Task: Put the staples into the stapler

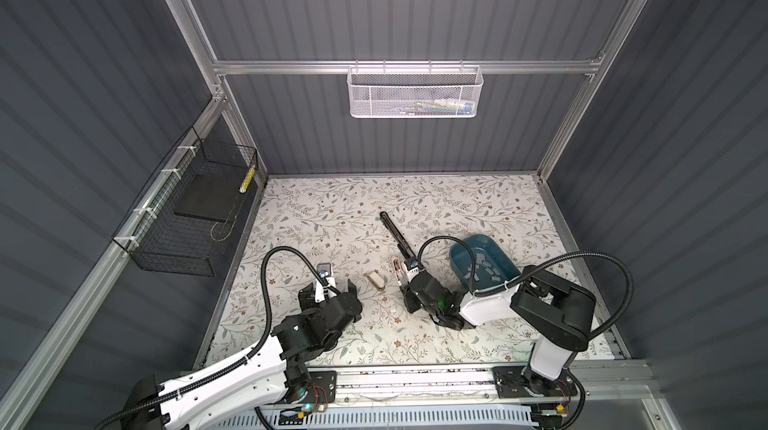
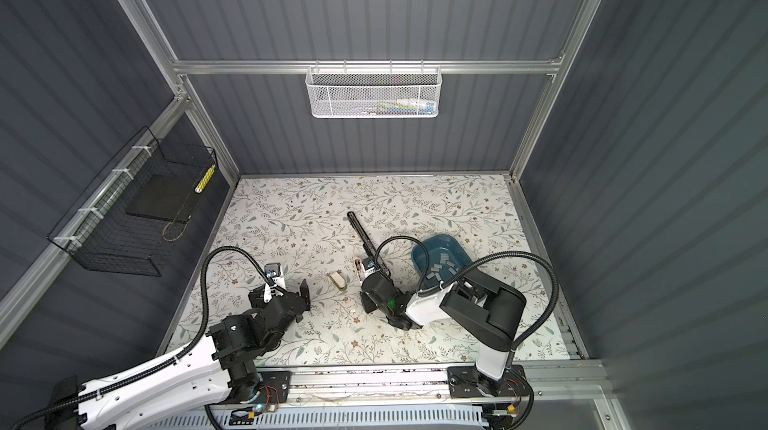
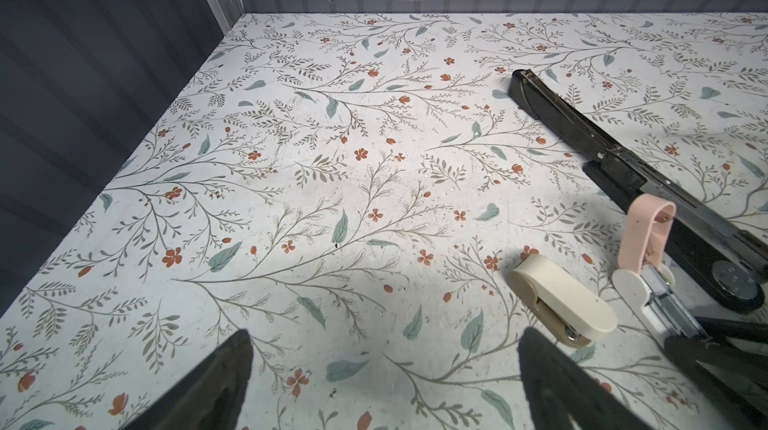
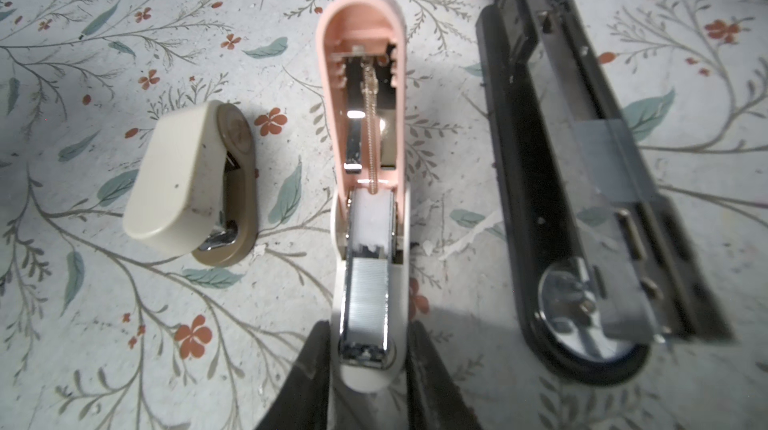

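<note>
The right gripper [image 4: 368, 326] stands low over the floral-patterned table [image 1: 316, 215]. Its black fingers [image 4: 309, 365] are set narrow, close against both sides of the front end of a pink-and-white plastic stapler [image 4: 365, 215]. They appear to grip it. The stapler's pink lid is swung open and points away from the hand. A strip of silver-grey metal staples [image 4: 368, 295] lies in the open channel, just ahead of the fingertips. More loose staple strips [image 1: 486, 272] sit in a teal plastic tub [image 1: 457, 253] off the gripper's right side. A long black metal stapler [image 4: 582, 182], also opened, lies between hand and tub. A cream-and-tan small stapler [image 4: 183, 195] rests to the hand's left. The left gripper [image 3: 386, 336] hangs above bare table with its jaws spread wide and nothing between them. The cream stapler is just ahead of its right finger.
</note>
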